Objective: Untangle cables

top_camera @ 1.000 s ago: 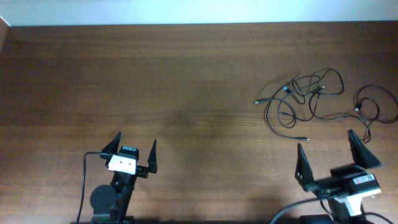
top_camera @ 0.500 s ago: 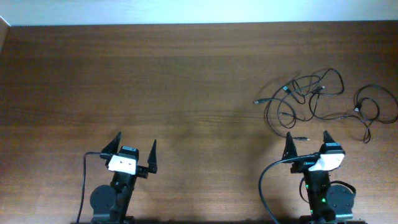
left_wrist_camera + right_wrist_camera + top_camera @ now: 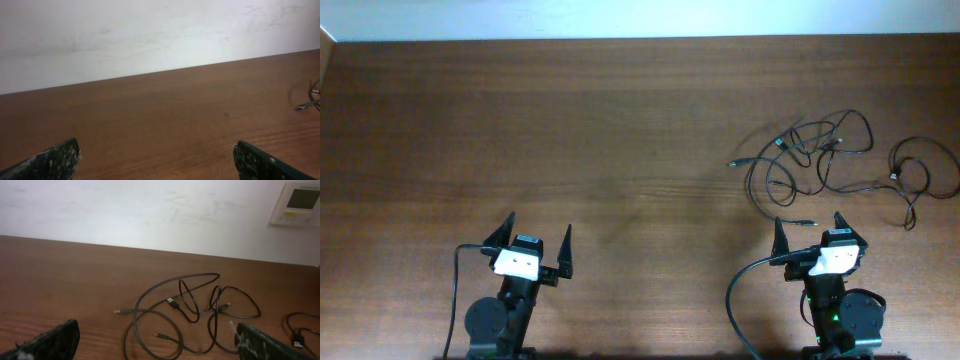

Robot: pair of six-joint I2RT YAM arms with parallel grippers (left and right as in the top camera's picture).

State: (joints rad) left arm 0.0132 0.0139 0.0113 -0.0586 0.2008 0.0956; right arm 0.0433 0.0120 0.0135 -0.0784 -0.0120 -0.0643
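Right gripper [image 3: 810, 228], jaws spread and empty, sits near the tangled cables [image 3: 783, 145] ahead. Left gripper [image 3: 538, 230], likewise spread, is well apart from them.

We found the cables [image 3: 172, 302] cut off by the right wrist view's right edge; which strand overlay which we could not tell.

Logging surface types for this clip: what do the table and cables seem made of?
Table: wood or wood-look laminate, dark brown with visible grain, slight sheen. Cables: probably plastic or rubber sheathing, matte black, thin and bending in loose loops.
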